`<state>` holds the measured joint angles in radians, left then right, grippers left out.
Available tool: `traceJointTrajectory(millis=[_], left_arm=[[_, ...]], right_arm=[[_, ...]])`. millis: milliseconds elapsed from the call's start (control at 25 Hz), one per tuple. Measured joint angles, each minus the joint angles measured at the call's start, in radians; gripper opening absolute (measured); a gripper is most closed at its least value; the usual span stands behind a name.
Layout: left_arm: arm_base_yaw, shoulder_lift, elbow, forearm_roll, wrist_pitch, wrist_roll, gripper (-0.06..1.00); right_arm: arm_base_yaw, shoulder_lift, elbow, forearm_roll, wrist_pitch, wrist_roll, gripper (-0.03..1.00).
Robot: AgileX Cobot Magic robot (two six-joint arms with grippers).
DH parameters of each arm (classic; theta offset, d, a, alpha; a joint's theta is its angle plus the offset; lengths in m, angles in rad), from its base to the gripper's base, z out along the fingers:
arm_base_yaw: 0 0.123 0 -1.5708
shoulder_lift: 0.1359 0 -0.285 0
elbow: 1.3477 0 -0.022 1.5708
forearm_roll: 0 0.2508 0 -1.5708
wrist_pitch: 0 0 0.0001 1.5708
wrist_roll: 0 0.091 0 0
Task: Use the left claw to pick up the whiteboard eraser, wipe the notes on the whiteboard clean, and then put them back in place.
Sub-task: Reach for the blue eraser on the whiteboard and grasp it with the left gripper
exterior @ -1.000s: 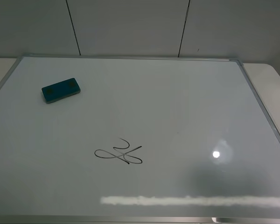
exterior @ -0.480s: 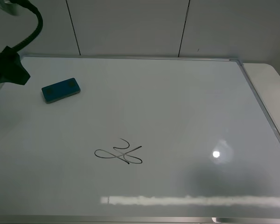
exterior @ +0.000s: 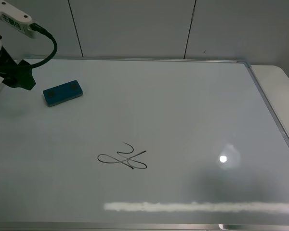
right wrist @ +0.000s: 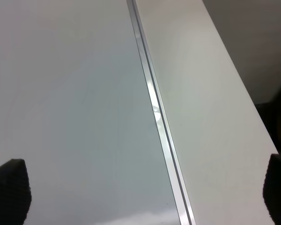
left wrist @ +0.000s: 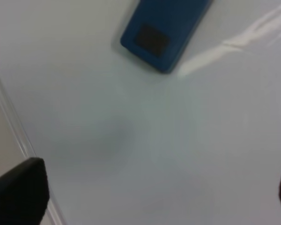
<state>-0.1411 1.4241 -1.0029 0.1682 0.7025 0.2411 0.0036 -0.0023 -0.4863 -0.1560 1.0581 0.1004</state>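
Whiteboard eraser untouched on whiteboard, left pincer spread nearby

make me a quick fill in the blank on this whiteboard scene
1. The whiteboard eraser lies flat on the ____.
2. The left hand is beside the eraser, its jaws ____.
3. The notes are a scribble in ____ ink.
Missing words: whiteboard; open; black.

On whiteboard: eraser far left, left pincer beside it; notes central.
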Motion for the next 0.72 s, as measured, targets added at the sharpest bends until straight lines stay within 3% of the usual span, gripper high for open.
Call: traceJointTrajectory(millis=[240,400,560,720], left_arm=[[0.036,0.097,-0.003,0.032,-0.143,0.033,0.99],[0.036,0.202,-0.051,0.070,-0.140,0.080,0.99],[0.007,0.280,-0.112,0.165,-0.144,0.141,0.99],[0.000,0.293,-0.152,0.197,-0.178,0.094,0.99]], right_arm=[[0.000,0.000,0.000,0.000,0.000,0.000,0.99],[0.000,0.000,0.000,0.000,0.000,0.000,0.99],[0.000,0.000,0.000,0.000,0.000,0.000,0.99],[0.000,0.000,0.000,0.000,0.000,0.000,0.99]])
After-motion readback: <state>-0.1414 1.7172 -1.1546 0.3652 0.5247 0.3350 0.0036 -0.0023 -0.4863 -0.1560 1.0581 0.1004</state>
